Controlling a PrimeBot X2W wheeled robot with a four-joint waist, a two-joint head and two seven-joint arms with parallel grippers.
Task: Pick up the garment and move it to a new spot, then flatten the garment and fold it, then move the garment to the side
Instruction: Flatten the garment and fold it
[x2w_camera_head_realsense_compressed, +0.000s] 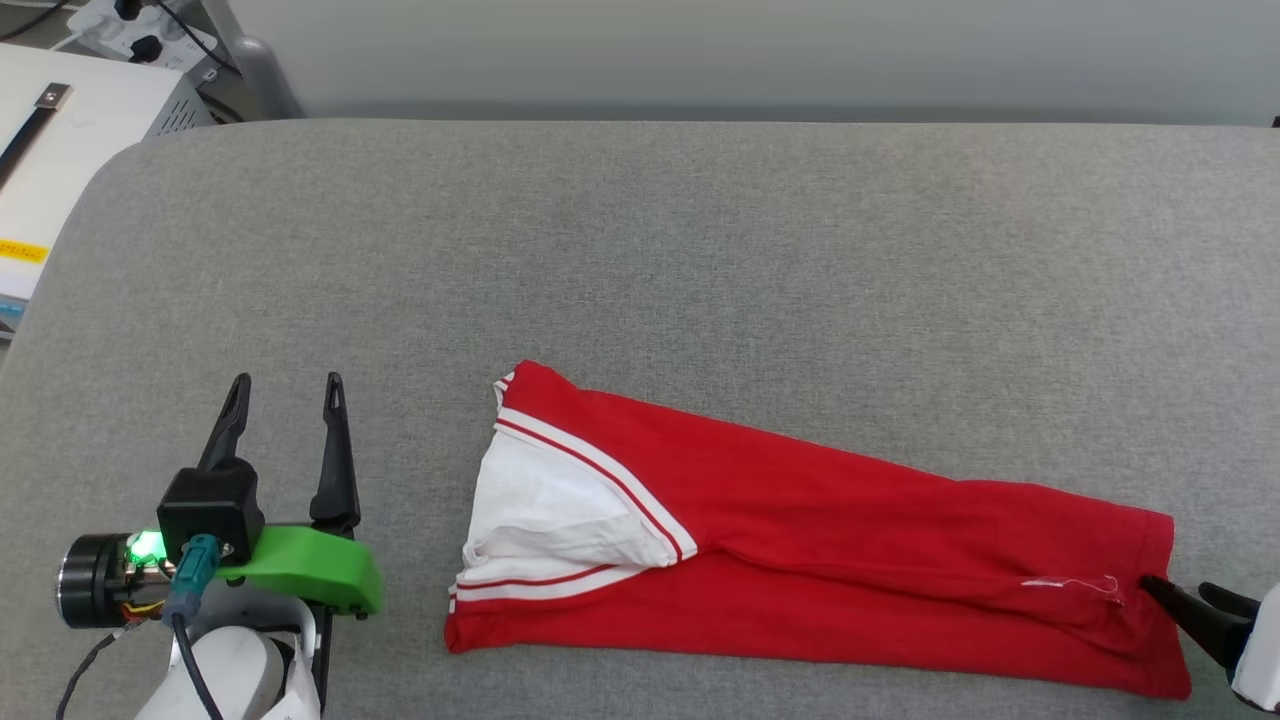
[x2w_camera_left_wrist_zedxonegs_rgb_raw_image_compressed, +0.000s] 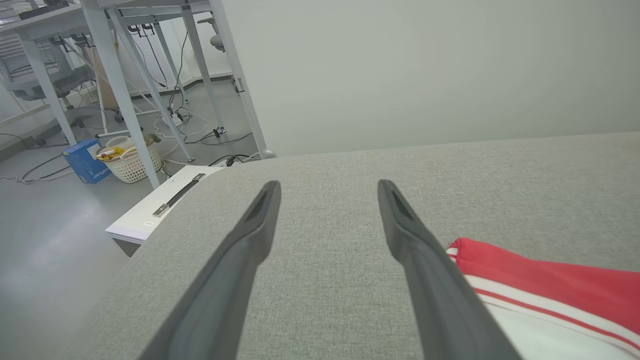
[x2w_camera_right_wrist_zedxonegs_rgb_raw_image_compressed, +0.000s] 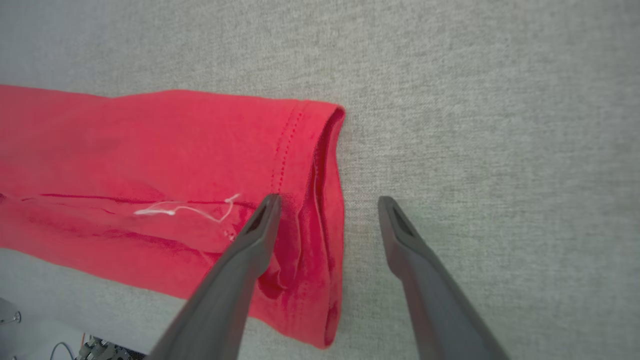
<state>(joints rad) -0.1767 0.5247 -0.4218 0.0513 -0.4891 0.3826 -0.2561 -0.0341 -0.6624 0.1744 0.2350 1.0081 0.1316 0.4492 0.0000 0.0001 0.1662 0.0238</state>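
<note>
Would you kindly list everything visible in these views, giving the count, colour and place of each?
garment: one, red with a white sleeve and striped trim, folded into a long strip at the table's near right.
table: one, grey fabric top, under the garment.
case: one, white with a black strap, beside the table's far left corner.
power strip: one, white with black plugs, behind the case.
basket: one, white, on the floor under a desk.
box: one, blue, beside the basket.
left gripper: one, dark fingers, open, left of the garment and apart from it.
right gripper: one, dark fingers, open, astride the garment's hem end.
</note>
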